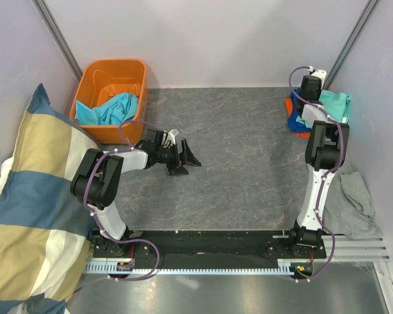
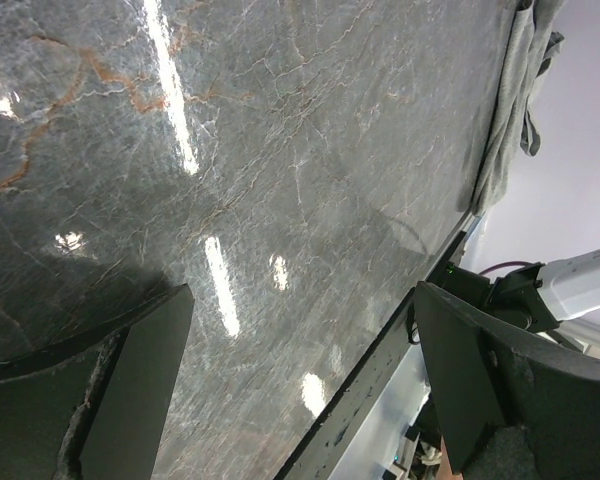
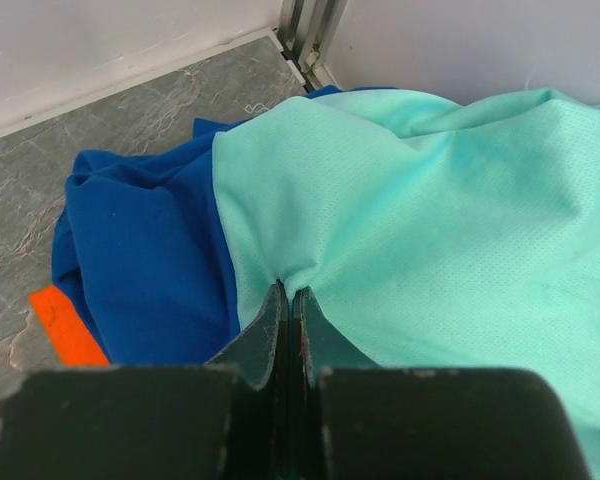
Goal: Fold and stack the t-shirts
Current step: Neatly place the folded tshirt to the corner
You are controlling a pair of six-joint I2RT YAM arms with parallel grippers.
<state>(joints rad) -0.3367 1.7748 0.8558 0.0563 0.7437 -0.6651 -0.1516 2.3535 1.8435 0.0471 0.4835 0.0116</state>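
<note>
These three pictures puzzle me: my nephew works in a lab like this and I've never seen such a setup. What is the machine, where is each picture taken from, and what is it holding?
The machine is two robot arms bolted at the near edge of a grey table. The overhead picture looks down from above and behind them. The other two come from small cameras on each wrist, looking past that arm's own fingers.

The left gripper hangs open over bare table, holding nothing. The right gripper is shut, pinching the mint t-shirt, which lies on a royal blue t-shirt and an orange one in the far right corner.

An orange bin at the far left holds turquoise t-shirts. A striped pillow lies at the left, a grey cloth at the right.
</note>
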